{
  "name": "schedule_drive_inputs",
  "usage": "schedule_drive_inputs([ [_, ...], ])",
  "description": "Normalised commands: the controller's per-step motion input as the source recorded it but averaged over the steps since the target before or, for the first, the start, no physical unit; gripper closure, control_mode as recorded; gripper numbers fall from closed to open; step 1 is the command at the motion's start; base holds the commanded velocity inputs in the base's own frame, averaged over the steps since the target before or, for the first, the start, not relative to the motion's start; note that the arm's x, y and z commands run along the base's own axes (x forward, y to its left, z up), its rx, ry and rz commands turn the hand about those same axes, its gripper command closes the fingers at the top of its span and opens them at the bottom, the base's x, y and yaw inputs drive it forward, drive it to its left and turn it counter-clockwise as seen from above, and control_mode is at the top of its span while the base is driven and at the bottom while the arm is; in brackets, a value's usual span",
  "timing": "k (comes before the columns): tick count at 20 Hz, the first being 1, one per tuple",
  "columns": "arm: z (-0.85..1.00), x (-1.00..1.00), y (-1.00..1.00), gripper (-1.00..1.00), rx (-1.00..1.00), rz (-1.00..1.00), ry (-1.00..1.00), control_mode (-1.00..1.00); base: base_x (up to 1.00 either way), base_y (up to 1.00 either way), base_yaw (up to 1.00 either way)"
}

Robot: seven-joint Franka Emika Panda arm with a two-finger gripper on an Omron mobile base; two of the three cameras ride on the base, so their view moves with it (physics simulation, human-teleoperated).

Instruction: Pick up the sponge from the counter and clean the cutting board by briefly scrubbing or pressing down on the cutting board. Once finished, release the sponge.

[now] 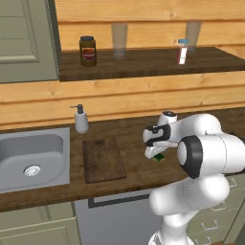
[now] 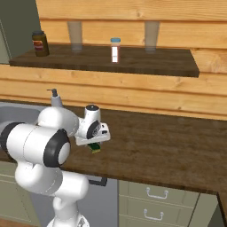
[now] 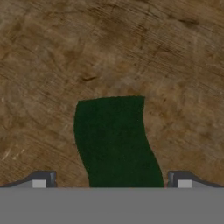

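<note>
One sponge (image 3: pixel 114 142), dark green on top with a sliver of yellow showing beneath, lay flat on the dark wood counter (image 2: pixel 168 146) as the arm's gripper (image 3: pixel 111 180) hung directly above it, jaws spread wide and holding nothing. Seen from the hand, the two finger tips (image 3: pixel 41 181) stood either side of the sponge's near end, the left well clear of it, the right almost against it. From the left base view the sponge (image 1: pixel 159 157) sat just to the right of the cutting board (image 1: pixel 103 159), apart from it, with the steel sink (image 1: pixel 32 160) further left and a soap dispenser (image 1: pixel 81 119) at the wall behind. The pick-up appeared to be the step in hand, with scrubbing not yet begun; the next move seemed to call for a straight descent until the fingers bracketed the sponge's sides, then a close. On the upper shelf (image 2: pixel 133 62) stood a dark jar (image 1: pixel 87 50) with a reddish label and a small bottle (image 2: pixel 115 49) with a blue cap; no writing on either could be read
</note>
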Motion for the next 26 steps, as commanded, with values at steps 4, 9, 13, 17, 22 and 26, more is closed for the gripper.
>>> schedule_drive_inputs([
  [4, -0.06, 0.09, -0.02, -1.0, 0.0, 0.0, 0.0, -1.0, 0.0, 0.0, 0.0],
  [9, -0.11, 0.05, 0.0, -1.0, 0.0, 0.0, 0.0, -1.0, 0.0, 0.0, 0.0],
  [13, -0.15, 0.0, 0.0, -1.0, 0.0, 0.0, 0.0, -1.0, 0.0, 0.0, 0.0],
  [17, -0.16, 0.03, 0.0, -1.0, 0.0, 0.0, 0.0, -1.0, 0.0, 0.0, 0.0],
  [22, -0.14, 0.06, 0.0, -1.0, 0.0, 0.0, 0.0, -1.0, 0.0, 0.0, 0.0],
  [26, -0.12, 0.12, 0.0, -1.0, 0.0, 0.0, 0.0, -1.0, 0.0, 0.0, 0.0],
])
